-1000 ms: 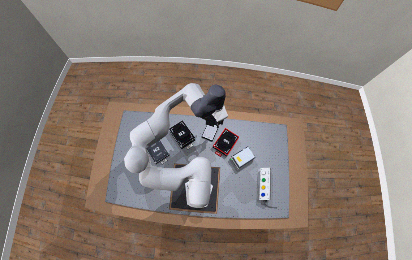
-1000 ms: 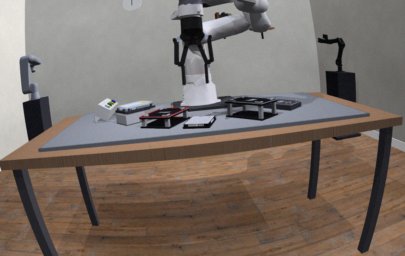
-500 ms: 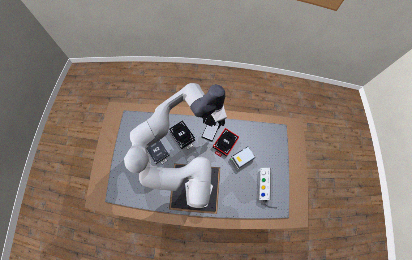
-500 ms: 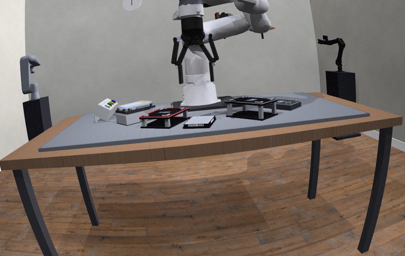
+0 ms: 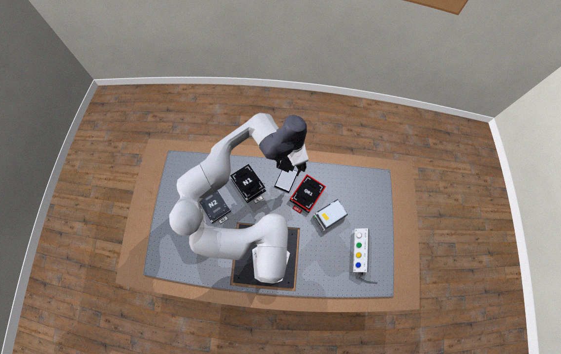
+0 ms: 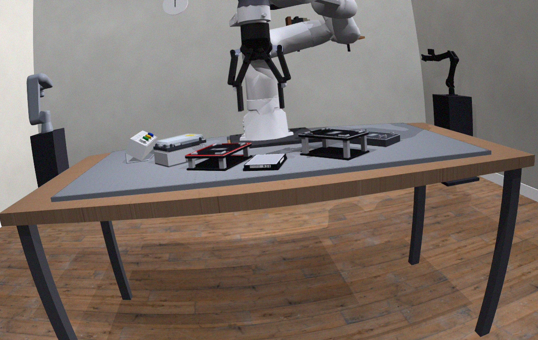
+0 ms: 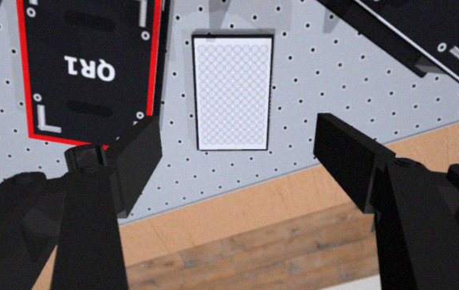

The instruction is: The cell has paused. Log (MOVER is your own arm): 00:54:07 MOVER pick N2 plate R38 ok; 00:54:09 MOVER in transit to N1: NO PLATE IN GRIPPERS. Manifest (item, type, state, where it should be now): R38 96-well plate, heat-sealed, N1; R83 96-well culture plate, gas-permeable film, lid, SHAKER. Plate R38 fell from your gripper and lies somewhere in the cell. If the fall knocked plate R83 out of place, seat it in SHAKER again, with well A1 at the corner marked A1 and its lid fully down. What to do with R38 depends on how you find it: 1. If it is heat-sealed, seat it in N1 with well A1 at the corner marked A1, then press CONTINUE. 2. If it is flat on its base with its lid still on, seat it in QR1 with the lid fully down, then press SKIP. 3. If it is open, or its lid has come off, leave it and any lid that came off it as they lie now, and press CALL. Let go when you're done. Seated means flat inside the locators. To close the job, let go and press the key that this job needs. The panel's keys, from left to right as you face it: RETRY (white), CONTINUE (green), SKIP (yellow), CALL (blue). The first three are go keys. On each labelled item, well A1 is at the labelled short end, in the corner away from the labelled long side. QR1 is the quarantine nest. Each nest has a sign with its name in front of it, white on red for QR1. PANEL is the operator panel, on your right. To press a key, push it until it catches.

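Plate R38 [image 5: 286,180] [image 6: 264,161] [image 7: 233,94] lies flat on the pegboard between N1 and QR1. Its top is a white sheet with the well circles showing through; no separate lid is seen. Its R38 label faces the exterior view side. My gripper [image 6: 260,109] [image 7: 237,134] is open and empty, high above the plate. Nest N1 [image 5: 247,182] [image 6: 333,134] and red-edged nest QR1 [image 5: 308,192] [image 6: 219,151] [image 7: 88,86] hold nothing. Plate R83 [image 5: 336,212] [image 6: 180,140], under a clear lid, sits on the shaker; its exact seating is too small to tell.
Nest N2 [image 5: 215,207] [image 6: 382,137] stands at the left in the top view, partly behind the arm. The operator panel [image 5: 360,250] [image 6: 139,145] stands at the right, with white, green, yellow and blue keys. The pegboard's edge runs close by the plate.
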Controlling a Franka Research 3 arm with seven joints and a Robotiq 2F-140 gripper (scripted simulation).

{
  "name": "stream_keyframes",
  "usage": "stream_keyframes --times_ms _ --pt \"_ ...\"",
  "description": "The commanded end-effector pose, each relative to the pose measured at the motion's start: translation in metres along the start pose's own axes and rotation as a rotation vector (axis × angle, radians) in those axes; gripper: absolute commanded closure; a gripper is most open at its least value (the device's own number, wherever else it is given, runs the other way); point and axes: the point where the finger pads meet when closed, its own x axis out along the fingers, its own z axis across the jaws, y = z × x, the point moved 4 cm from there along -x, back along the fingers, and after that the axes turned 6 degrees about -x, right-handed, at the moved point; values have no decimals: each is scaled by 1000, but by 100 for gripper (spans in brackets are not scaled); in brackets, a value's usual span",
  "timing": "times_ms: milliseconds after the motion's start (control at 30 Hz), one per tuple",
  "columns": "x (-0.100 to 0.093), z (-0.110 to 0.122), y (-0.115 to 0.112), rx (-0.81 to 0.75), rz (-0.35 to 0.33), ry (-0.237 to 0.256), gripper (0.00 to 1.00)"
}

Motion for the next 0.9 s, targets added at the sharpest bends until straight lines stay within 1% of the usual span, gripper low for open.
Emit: stream_keyframes --times_ms 0,200,333,700,767,867 --pt "1 0 0 8 1 0 30" --pt "4 0 0 8 1 0 30" --pt "10 0 0 8 1 0 30" --pt "41 0 0 8 1 0 30" --pt "41 0 0 8 1 0 30" --pt "51 0 0 8 1 0 30"
